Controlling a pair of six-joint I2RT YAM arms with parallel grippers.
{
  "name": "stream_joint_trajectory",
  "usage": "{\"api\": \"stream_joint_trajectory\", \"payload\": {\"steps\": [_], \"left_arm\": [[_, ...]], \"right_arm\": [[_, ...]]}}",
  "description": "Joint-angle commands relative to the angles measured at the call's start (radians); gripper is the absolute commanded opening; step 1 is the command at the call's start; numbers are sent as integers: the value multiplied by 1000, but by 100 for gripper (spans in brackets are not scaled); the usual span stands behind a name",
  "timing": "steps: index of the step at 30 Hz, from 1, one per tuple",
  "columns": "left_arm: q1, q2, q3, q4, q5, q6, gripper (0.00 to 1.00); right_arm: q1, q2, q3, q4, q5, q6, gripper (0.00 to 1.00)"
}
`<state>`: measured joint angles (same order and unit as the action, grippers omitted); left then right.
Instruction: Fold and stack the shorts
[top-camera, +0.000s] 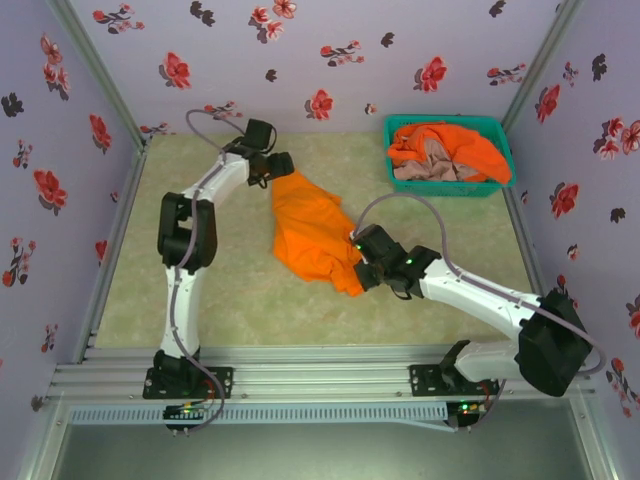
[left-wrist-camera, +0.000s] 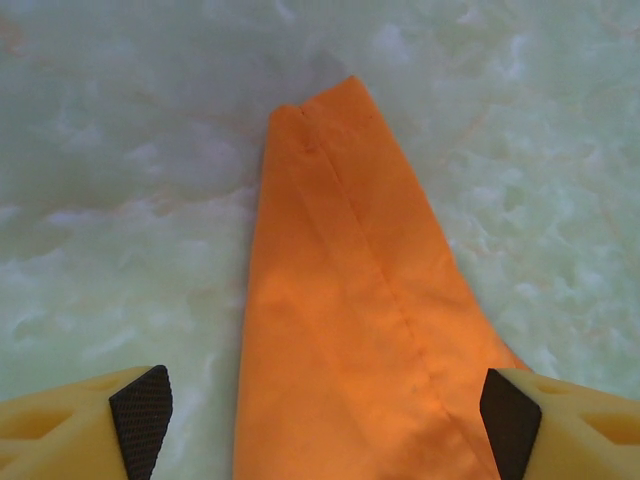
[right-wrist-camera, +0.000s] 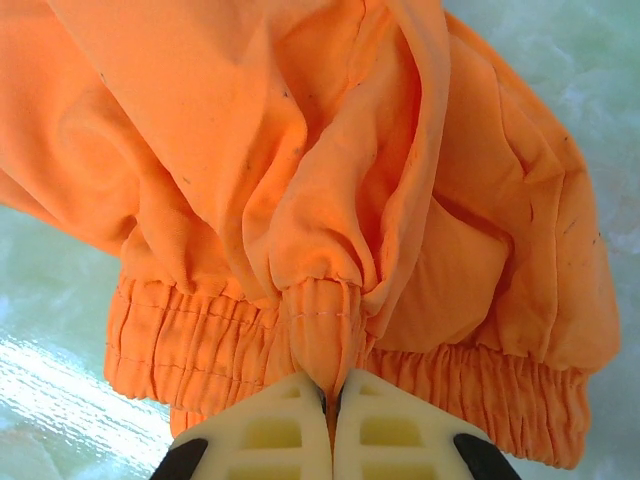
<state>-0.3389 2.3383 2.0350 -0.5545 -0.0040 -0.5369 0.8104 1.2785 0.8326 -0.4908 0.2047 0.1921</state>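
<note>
Tabletop (top-camera: 240, 300) mottled pale green, walls (top-camera: 330, 60) lilac floral. Right gripper (right-wrist-camera: 330, 400) pinches orange shorts' (top-camera: 310, 235) ruched waistband; left gripper (left-wrist-camera: 325, 420) gapes wide over a smooth leg.

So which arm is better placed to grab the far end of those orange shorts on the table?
Left, probably. The left hand hangs open over the far leg end of the orange shorts, fingers either side of the cloth. The right hand is busy, shut on the waistband.
</note>
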Motion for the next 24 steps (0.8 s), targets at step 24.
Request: {"api": "stream_joint_trajectory", "payload": {"steps": [24], "left_arm": [[-13,376,513,-139,-44,32,50]], "right_arm": [[8,103,28,46,-24,40,0]]}}
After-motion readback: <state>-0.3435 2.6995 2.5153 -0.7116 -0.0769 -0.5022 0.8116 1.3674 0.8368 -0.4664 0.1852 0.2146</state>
